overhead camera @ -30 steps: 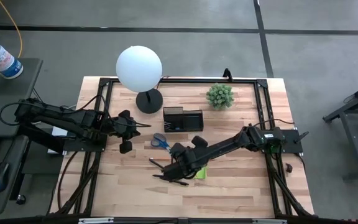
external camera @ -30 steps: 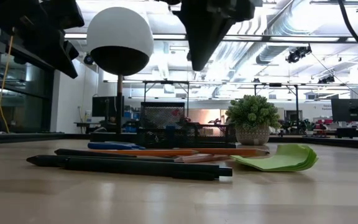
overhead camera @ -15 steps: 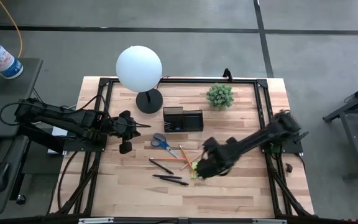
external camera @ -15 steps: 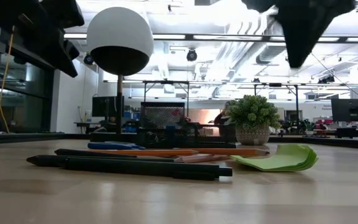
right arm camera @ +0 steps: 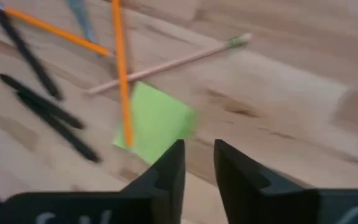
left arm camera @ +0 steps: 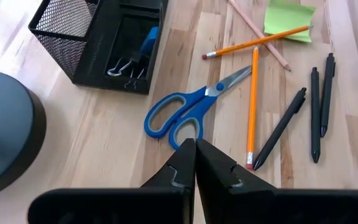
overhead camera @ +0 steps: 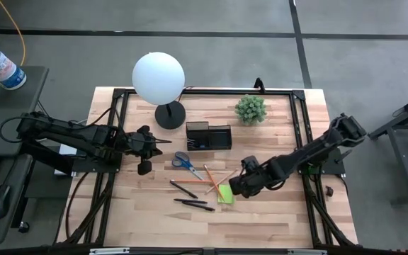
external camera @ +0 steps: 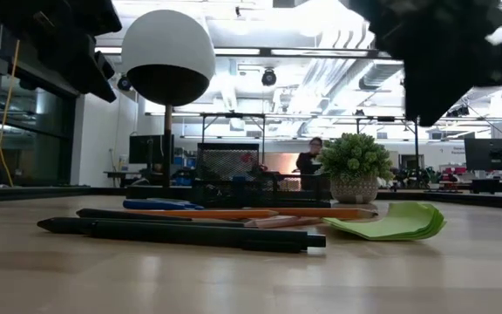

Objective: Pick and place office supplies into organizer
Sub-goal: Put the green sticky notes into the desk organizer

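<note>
Currently the right claw (overhead camera: 234,188) hangs low over the wood counter (overhead camera: 275,212), just beside the lime-green sticky-note pad (overhead camera: 225,194). Its two dark fingers stand a little apart with nothing between them. Judgement: it lines up on the pad or on one of the pencils crossing it, both thin and flat, so a pinch would need the tips almost at the board.

The left claw (overhead camera: 144,140) waits near the counter's left side, fingers pressed together and empty, pointing toward the blue-handled scissors (left arm camera: 190,109).

Supplies lie loose in one cluster in front of the organizer (overhead camera: 208,136), none yet lifted:
- scissors, smooth plastic loops, bright metal blades, lying flat
- orange pencils (left arm camera: 252,106), thin, painted, one laid across another
- a bare-wood pencil (right arm camera: 169,63) with a green end
- black pens (left arm camera: 322,102), slim and matte, roughly parallel
- pad, soft paper, top sheets curling up in the low view

The organizer is black wire mesh, rectangular, divided; one compartment holds small metal clips (left arm camera: 124,66) and something blue. It sits just beside the round black lamp base (overhead camera: 169,114).

Beyond it stand the white globe lamp (overhead camera: 159,76) and a small potted plant (overhead camera: 250,109).
</note>
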Robot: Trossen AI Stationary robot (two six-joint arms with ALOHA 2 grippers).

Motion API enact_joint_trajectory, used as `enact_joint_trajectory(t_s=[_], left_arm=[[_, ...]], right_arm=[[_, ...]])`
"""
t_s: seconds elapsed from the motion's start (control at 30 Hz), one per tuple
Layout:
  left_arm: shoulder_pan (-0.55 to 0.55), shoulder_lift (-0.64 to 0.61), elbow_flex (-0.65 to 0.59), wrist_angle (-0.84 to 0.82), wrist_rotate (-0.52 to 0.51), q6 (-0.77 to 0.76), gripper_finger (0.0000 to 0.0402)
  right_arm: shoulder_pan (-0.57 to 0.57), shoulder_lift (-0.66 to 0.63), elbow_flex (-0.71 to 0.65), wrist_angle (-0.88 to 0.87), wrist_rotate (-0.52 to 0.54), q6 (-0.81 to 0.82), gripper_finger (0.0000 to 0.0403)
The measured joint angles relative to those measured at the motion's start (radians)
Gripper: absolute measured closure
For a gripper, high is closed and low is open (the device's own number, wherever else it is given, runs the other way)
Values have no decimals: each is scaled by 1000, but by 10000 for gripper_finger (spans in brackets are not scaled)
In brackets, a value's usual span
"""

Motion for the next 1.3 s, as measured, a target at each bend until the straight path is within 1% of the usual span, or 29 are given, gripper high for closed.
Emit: enact_joint_trajectory(t_s=[0.13,0.23,0.33,0.43,0.6,0.73,1.0,1.13,1.3], left_arm=[[0,0,0,0,0,-3,401],[0,0,0,8,0,-3,401],[0,0,0,11,0,-3,401],[0,0,0,11,0,-3,401],[0,0,0,11,0,-3,401],[0,0,0,12,0,-3,401],[0,0,0,13,0,-3,401],[0,0,0,13,0,-3,401],[0,0,0,12,0,-3,401]], right_arm=[[-25,1,-71,168,8,20,287],[-43,1,-96,231,10,34,263],[-58,1,-110,246,-3,37,241],[-67,5,-110,239,-41,43,222],[-70,37,-110,252,-108,58,203],[-70,88,-110,288,-147,69,202],[-70,155,-109,386,-165,88,222],[-68,176,-109,384,-177,90,236],[-67,176,-109,366,-168,90,259]])
